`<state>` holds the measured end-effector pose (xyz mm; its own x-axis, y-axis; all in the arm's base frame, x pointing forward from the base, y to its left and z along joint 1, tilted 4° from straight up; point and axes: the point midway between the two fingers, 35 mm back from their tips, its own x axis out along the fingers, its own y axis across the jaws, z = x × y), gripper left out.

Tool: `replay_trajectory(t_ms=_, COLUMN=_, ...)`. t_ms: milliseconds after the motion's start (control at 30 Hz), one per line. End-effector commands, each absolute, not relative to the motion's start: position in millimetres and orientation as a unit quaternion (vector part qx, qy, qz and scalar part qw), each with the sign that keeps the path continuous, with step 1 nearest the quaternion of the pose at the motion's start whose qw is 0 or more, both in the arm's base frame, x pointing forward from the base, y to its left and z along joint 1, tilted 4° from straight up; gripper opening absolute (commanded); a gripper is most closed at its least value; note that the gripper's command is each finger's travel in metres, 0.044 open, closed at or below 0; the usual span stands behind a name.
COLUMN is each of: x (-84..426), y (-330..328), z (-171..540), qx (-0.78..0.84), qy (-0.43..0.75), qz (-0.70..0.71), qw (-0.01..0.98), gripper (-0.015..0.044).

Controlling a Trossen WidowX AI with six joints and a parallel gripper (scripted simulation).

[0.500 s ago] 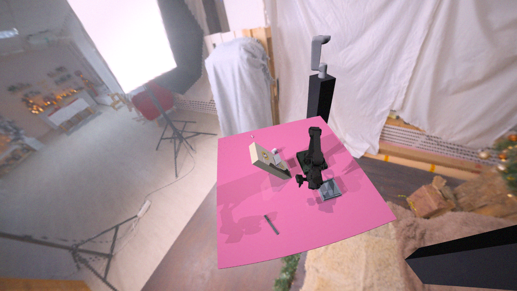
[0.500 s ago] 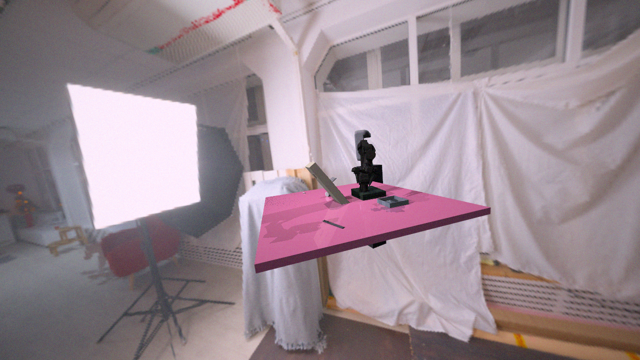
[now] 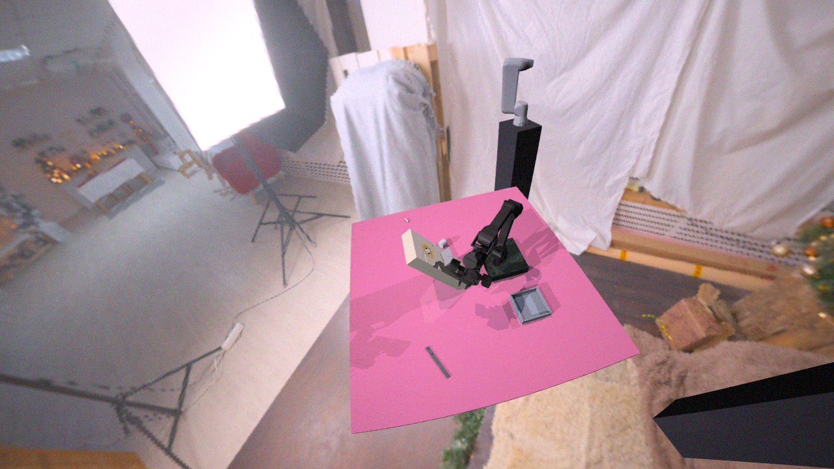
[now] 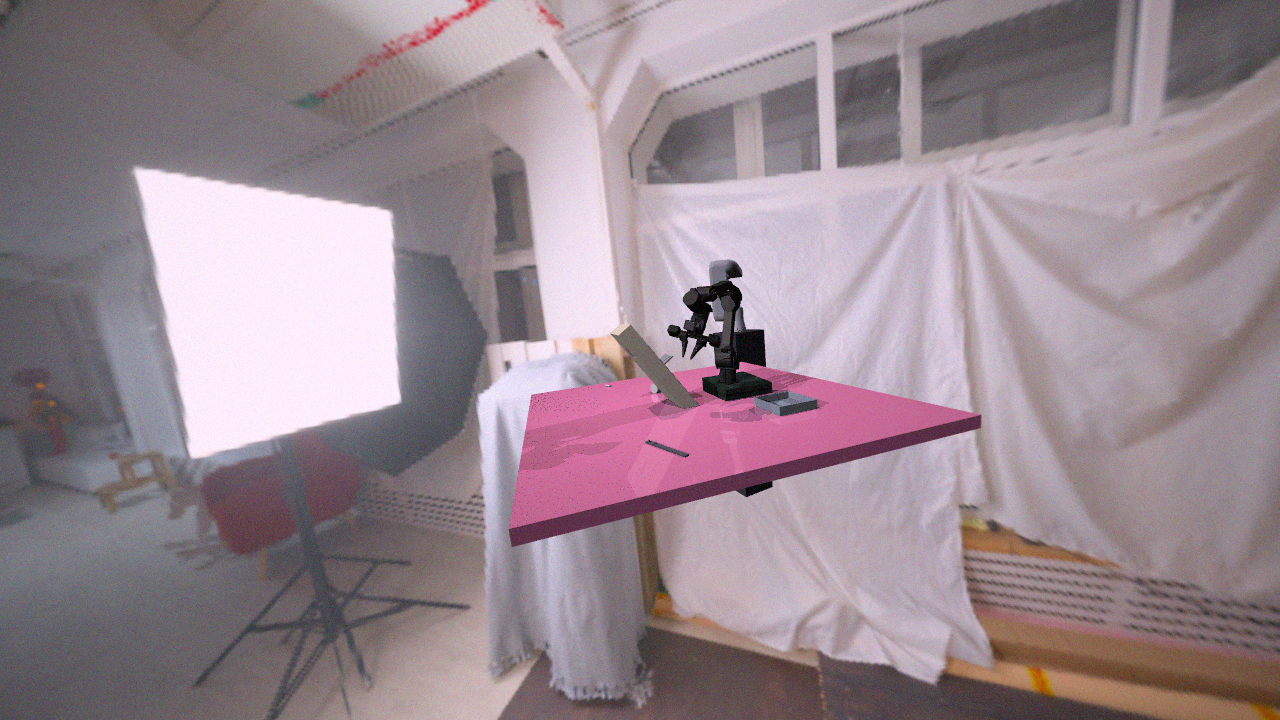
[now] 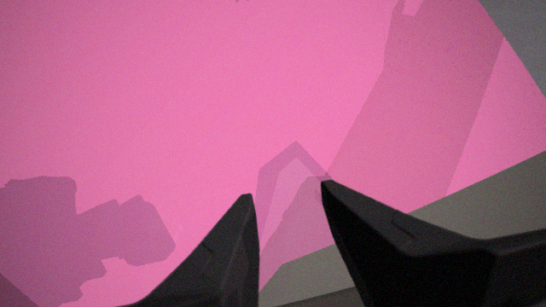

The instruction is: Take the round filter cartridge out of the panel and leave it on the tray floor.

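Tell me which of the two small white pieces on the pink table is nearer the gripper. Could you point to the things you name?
The larger one (image 3: 442, 242) (image 4: 655, 389), close by the leaning panel (image 3: 431, 272) (image 4: 653, 367) (image 5: 482, 200); the tinier one (image 3: 406, 219) (image 4: 608, 385) lies farther off.

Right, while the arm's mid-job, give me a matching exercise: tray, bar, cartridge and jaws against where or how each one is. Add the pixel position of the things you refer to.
1. Tray (image 3: 517, 309) (image 4: 792, 408)
2. Bar (image 3: 438, 362) (image 4: 667, 448)
3. Cartridge (image 3: 427, 251)
4. Jaws

A. Set in the tilted panel (image 3: 410, 249) (image 4: 653, 365) (image 5: 490, 205)
B. Apart, nothing between them
C. Square, blue-grey, open-topped
D. Thin, dark, flat on the pink table (image 3: 396, 396) (image 4: 850, 429) (image 5: 171, 85)

Pairs: 1-C, 2-D, 3-A, 4-B
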<state>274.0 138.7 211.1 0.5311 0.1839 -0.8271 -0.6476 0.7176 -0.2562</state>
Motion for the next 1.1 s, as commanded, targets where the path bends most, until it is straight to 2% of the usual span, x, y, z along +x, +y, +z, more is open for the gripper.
replay_trajectory(t_ms=0, x=289, y=96, z=223, qx=-0.240, qy=0.398, qz=0.206, qw=0.861, gripper=0.0110)
replay_trajectory(t_ms=233, x=299, y=10, z=249, qx=-0.182, qy=0.352, qz=0.103, qw=0.912, gripper=0.0110)
replay_trajectory(t_ms=467, x=284, y=-65, z=274, qx=-0.156, qy=0.301, qz=-0.002, qw=0.941, gripper=0.0110)
replay_trajectory(t_ms=1067, x=296, y=-69, z=267, qx=-0.155, qy=0.299, qz=-0.005, qw=0.941, gripper=0.0110)
